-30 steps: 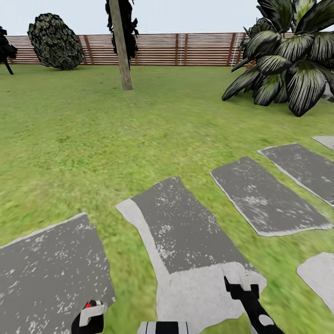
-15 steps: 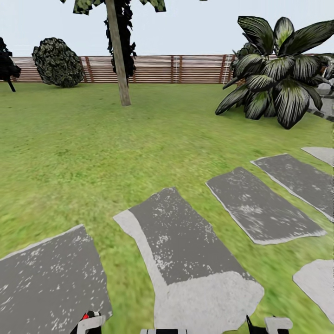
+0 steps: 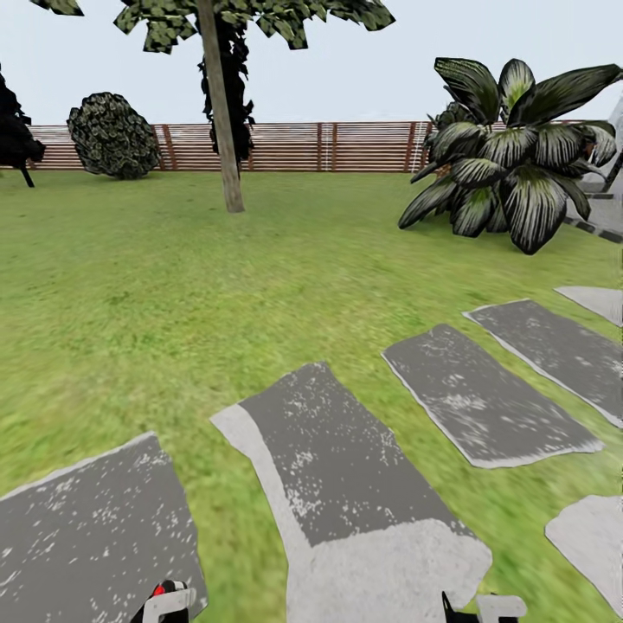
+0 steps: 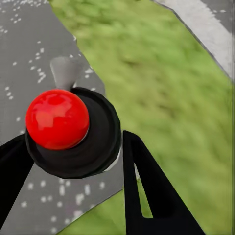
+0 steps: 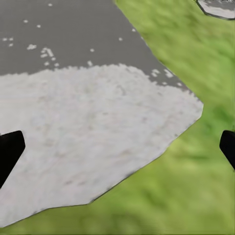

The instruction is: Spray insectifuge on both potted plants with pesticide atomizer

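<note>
My left gripper (image 4: 73, 139) is shut on the pesticide atomizer (image 4: 95, 147), seen from above as a round black body with a red knob and a pale grey trigger; black fingers (image 4: 147, 186) press its sides. The same gripper and the bottle's red knob and black top peek in at the head view's lower edge. My right gripper (image 5: 120, 147) is open and holds nothing, hovering over a pale stepping stone (image 5: 98, 132); its tip (image 3: 480, 607) sits at the bottom edge. The potted plants are out of view.
Several grey stepping stones (image 3: 346, 450) cross the green lawn (image 3: 173, 285) ahead. A thin tree trunk (image 3: 221, 112) stands at mid distance. A big dark white-striped bush (image 3: 510, 164) sits at the right, a round shrub (image 3: 112, 134) far left, a brown slatted fence (image 3: 346, 145) behind.
The head camera has tilted up, so more sky and tree crown show. The right gripper has sunk from over the pale stone to the picture's bottom edge. The left gripper still holds the atomizer.
</note>
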